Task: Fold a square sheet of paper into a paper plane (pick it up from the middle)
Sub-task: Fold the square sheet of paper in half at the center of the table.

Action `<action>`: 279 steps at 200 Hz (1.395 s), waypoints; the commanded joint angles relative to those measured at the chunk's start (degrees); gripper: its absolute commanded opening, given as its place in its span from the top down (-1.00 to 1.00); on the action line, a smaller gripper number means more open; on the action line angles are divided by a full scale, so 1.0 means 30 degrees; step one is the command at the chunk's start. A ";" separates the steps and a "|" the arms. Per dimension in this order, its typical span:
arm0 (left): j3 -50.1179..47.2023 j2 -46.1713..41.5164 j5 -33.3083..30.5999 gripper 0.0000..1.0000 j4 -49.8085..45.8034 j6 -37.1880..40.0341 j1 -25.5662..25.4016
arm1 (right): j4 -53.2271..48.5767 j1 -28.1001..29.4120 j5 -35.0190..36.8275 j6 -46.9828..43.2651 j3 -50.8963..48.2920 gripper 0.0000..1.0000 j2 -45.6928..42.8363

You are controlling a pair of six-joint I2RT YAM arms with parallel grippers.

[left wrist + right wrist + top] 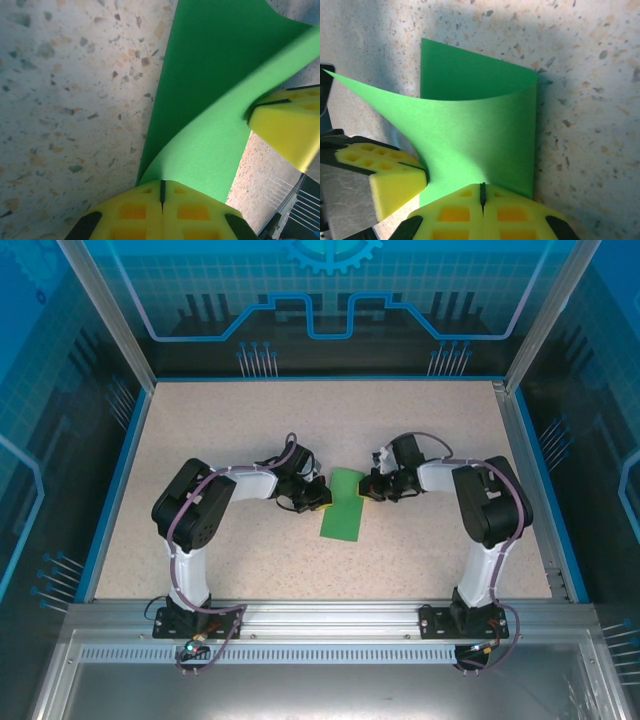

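You are holding the square sheet of paper (343,512) mid-table with both grippers: the left gripper (318,494) is pinching one side, the right gripper (369,487) is pinching the other, and the sheet is curling up between them, partly lying flat on the table (230,430).

I record a speckled beige tabletop (250,430), matte and level, bordered by a blue rim (117,490) on its left, far and right sides. The square sheet of paper (343,515), bright green, sits near the tabletop's middle. Part of it lies flat on the surface, and another portion curves up off it, casting a shadow alongside.
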 commanded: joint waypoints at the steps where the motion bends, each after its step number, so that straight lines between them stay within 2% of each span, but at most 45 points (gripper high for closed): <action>1: -0.0490 0.0644 -0.0647 1.00 -0.1878 0.0642 -0.0172 | -0.0489 -0.0657 -0.0750 -0.0277 0.0876 0.90 -0.0802; 65: -0.0490 0.0670 -0.0605 1.00 -0.1842 0.0646 -0.0172 | -0.0423 -0.0946 -0.1211 -0.0339 0.1969 0.91 0.1478; 128: -0.0373 0.0669 -0.0573 1.00 -0.1964 0.0696 -0.0194 | -0.1961 -0.0864 0.0641 -0.0610 0.2302 0.91 0.2730; 156: -0.0353 0.0670 -0.0543 1.00 -0.2025 0.0733 -0.0173 | -0.2064 -0.0975 -0.0452 -0.0476 0.2728 0.90 0.1802; 183: -0.0290 0.0640 -0.0565 1.00 -0.2135 0.0822 -0.0193 | -0.0775 -0.1551 -0.2174 0.0419 0.2782 0.91 0.0982; 241: -0.0358 0.0623 -0.0613 1.00 -0.2164 0.0858 -0.0178 | -0.2057 -0.1644 -0.1669 -0.0234 0.4265 0.91 0.2690; 279: -0.0375 0.0589 -0.0614 1.00 -0.2166 0.0817 -0.0191 | -0.1685 -0.1549 -0.1175 -0.0192 0.3765 0.92 0.3458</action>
